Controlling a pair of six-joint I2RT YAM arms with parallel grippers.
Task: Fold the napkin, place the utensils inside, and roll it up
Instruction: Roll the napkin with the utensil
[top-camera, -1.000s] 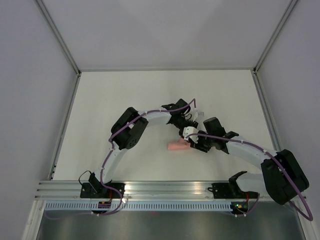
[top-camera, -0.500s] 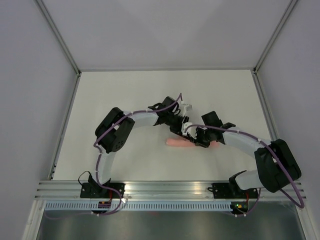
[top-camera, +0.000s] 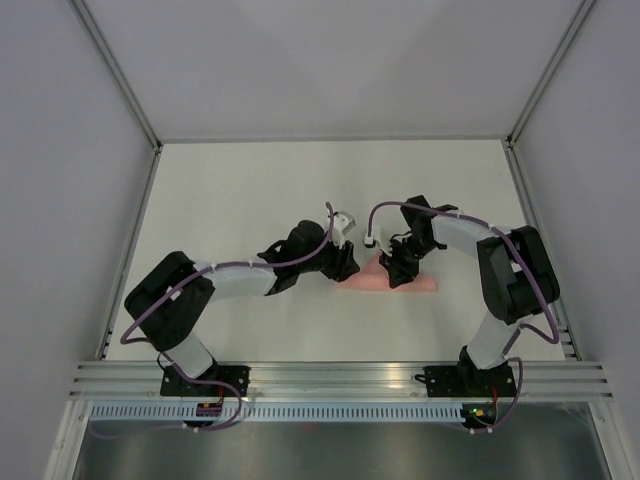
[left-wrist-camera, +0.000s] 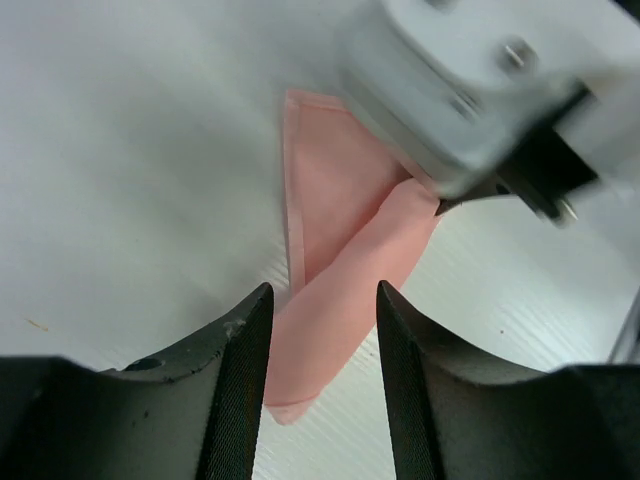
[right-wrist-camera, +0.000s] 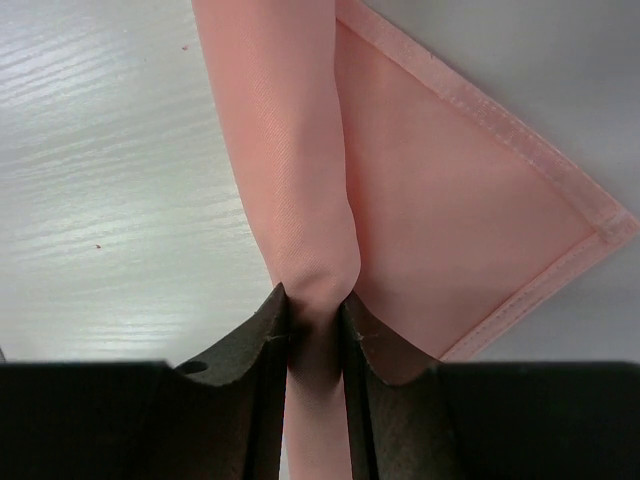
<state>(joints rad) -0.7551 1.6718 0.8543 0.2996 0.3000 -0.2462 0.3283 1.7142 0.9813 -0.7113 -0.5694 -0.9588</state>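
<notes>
The salmon-pink napkin (top-camera: 420, 285) lies at mid-table, mostly rolled into a tube, with a flat triangular flap (right-wrist-camera: 460, 210) still spread beside the roll (right-wrist-camera: 280, 150). My right gripper (right-wrist-camera: 316, 310) is shut on the roll and pinches it between both pads; from above it (top-camera: 397, 274) sits over the napkin's middle. My left gripper (left-wrist-camera: 320, 390) stands open astride the roll's left end (left-wrist-camera: 345, 300), with a gap on its right side; the top view has it (top-camera: 347, 268) at the napkin's left tip. No utensils are visible.
The white table (top-camera: 250, 200) is bounded by grey walls at the back and both sides. An aluminium rail (top-camera: 330, 375) runs along the near edge. The right gripper's white housing (left-wrist-camera: 470, 90) sits close ahead of my left gripper.
The left jaws have let go of the roll and stand open around its end. The right jaws have closed on the roll. The left arm swung outward, and the napkin shifted right.
</notes>
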